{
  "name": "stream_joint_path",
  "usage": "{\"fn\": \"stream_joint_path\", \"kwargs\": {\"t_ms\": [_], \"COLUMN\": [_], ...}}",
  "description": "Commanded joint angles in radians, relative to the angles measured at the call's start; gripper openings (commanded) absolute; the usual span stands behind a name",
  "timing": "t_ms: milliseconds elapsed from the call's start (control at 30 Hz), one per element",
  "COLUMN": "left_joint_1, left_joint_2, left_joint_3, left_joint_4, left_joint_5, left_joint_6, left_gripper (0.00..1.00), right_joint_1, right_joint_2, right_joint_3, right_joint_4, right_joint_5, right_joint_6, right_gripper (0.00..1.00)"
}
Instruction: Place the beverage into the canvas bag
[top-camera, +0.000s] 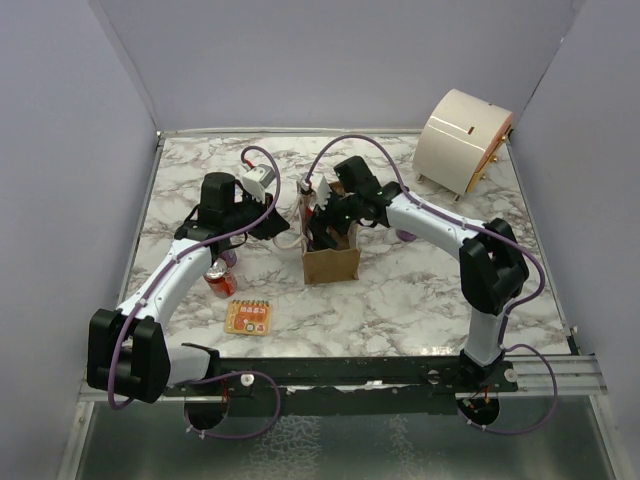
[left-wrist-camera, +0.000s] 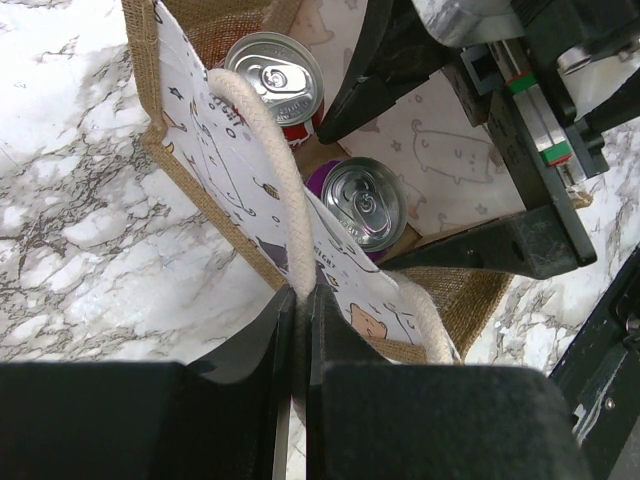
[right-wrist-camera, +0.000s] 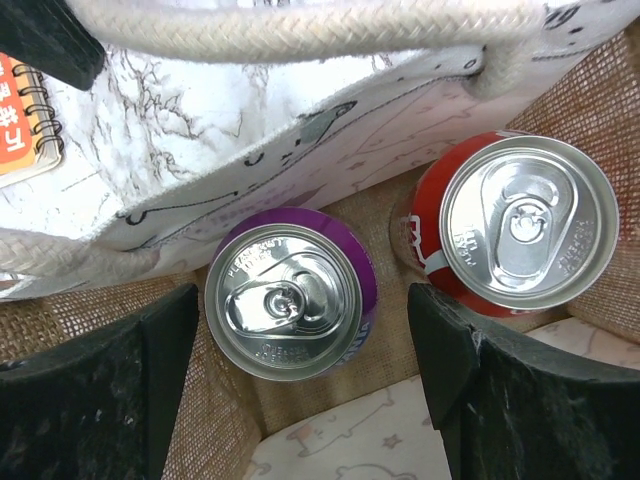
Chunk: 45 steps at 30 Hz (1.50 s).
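The tan canvas bag (top-camera: 332, 264) stands upright mid-table, its printed lining showing in the left wrist view (left-wrist-camera: 250, 190). Inside stand a purple can (right-wrist-camera: 290, 305) and a red can (right-wrist-camera: 515, 225), both upright; they also show in the left wrist view, purple (left-wrist-camera: 365, 205) and red (left-wrist-camera: 275, 80). My left gripper (left-wrist-camera: 300, 305) is shut on a cream rope handle (left-wrist-camera: 275, 190) at the bag's left rim. My right gripper (right-wrist-camera: 303, 325) is open inside the bag mouth, its fingers (right-wrist-camera: 110, 400) on either side of the purple can and not touching it.
Another red can (top-camera: 218, 281) stands on the table by my left arm. An orange spiral notepad (top-camera: 248, 317) lies near the front. A large cream drum-shaped container (top-camera: 462, 140) sits at the back right. A small purple thing (top-camera: 407, 236) shows under my right arm.
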Motion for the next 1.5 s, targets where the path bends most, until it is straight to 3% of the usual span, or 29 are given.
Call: {"fn": "stream_joint_path", "kwargs": {"t_ms": [0, 400, 833, 1167, 1467], "left_joint_1": [-0.007, -0.007, -0.007, -0.007, -0.006], "left_joint_2": [-0.027, -0.024, -0.028, -0.026, -0.007], "left_joint_3": [0.003, 0.006, 0.007, 0.014, 0.030], "left_joint_4": [0.004, 0.002, 0.000, -0.001, -0.007], "left_joint_5": [0.016, 0.015, 0.014, 0.016, 0.015], "left_joint_6": [0.022, 0.026, 0.027, 0.025, 0.027], "left_gripper": [0.00, 0.00, 0.00, 0.00, 0.00], "right_joint_1": [0.006, 0.006, 0.006, 0.004, -0.219], "right_joint_2": [-0.046, -0.124, -0.265, -0.443, -0.618], "right_joint_3": [0.047, 0.011, 0.129, 0.121, -0.045], "right_joint_4": [-0.005, -0.032, -0.091, -0.120, -0.065], "right_joint_5": [-0.003, 0.047, 0.079, 0.162, 0.085], "right_joint_6": [0.002, -0.007, -0.015, -0.068, -0.035], "right_gripper": [0.85, 0.81, 0.81, 0.83, 0.84]}}
